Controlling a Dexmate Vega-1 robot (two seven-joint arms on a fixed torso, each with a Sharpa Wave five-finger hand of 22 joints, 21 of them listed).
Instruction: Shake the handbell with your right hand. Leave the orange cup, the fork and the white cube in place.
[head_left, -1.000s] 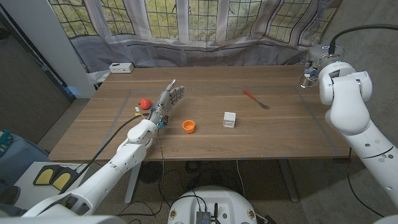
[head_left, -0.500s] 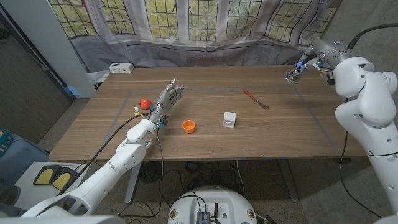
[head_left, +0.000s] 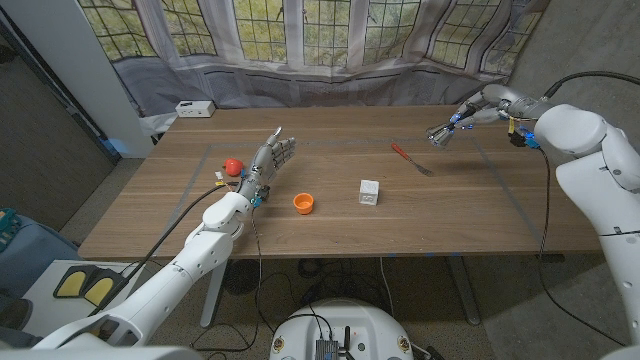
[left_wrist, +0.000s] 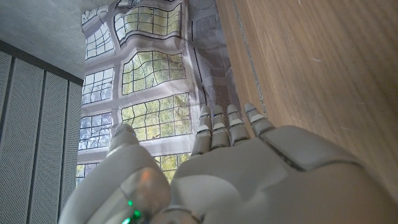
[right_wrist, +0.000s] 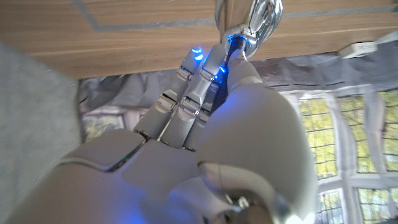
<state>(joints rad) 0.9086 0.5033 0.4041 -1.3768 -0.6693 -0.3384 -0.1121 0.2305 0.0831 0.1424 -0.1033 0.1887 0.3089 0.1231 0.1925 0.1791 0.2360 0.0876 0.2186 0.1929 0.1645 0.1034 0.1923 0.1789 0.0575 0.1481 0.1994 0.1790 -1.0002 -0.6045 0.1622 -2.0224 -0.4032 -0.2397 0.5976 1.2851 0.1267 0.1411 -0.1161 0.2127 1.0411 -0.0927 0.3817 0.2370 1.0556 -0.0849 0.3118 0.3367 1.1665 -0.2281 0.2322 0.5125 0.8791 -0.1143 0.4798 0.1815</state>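
My right hand (head_left: 478, 108) grips the handbell (head_left: 440, 134), lifted above the table (head_left: 470, 215) toward two o'clock, just past the fork (head_left: 411, 160). The orange cup (head_left: 304, 203) and white cube (head_left: 369, 192) sit mid-table. My left hand (head_left: 268, 160) stands open at eleven o'clock, fingers straight.

1 handbell (head_left: 441, 133), 1 orange cup (head_left: 304, 203), 1 fork (head_left: 410, 158), 1 white cube (head_left: 369, 192), 1 red ball (head_left: 232, 165).
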